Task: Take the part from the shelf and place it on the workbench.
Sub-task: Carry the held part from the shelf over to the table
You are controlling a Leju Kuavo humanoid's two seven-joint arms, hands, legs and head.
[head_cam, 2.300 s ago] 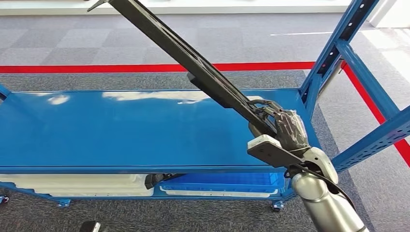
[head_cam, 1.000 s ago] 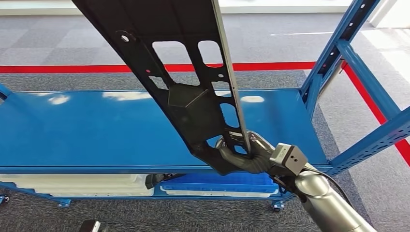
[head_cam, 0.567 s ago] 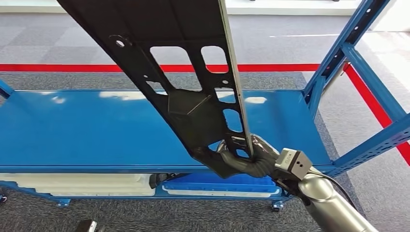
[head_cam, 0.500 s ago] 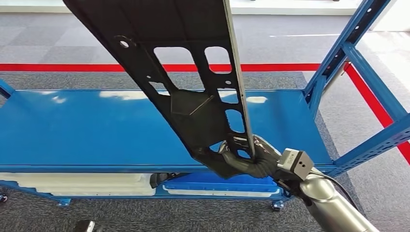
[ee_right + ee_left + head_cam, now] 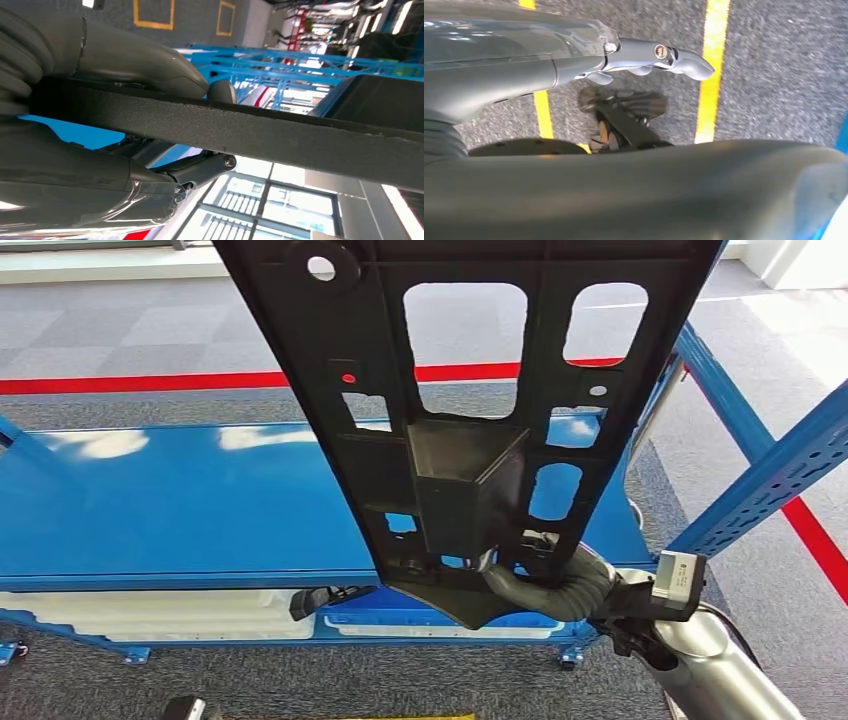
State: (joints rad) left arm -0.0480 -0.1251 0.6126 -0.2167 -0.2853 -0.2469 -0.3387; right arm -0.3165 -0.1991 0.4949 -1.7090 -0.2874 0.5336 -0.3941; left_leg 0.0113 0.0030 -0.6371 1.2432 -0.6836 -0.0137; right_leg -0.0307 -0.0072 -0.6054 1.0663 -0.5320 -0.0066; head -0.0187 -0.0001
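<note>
Part [image 5: 470, 390] held at its lower end by the right robot hand [image 5: 555, 585], whose fingers wrap the bottom edge; from that grasp its long axis rises up and away toward the top of the head view, above the front right of the blue shelf [image 5: 170, 510]. You should read the carry as single-handed: the left robot hand [image 5: 659, 55] hangs over the carpet, fingers loosely extended and grasping nothing, well apart from the part.
</note>
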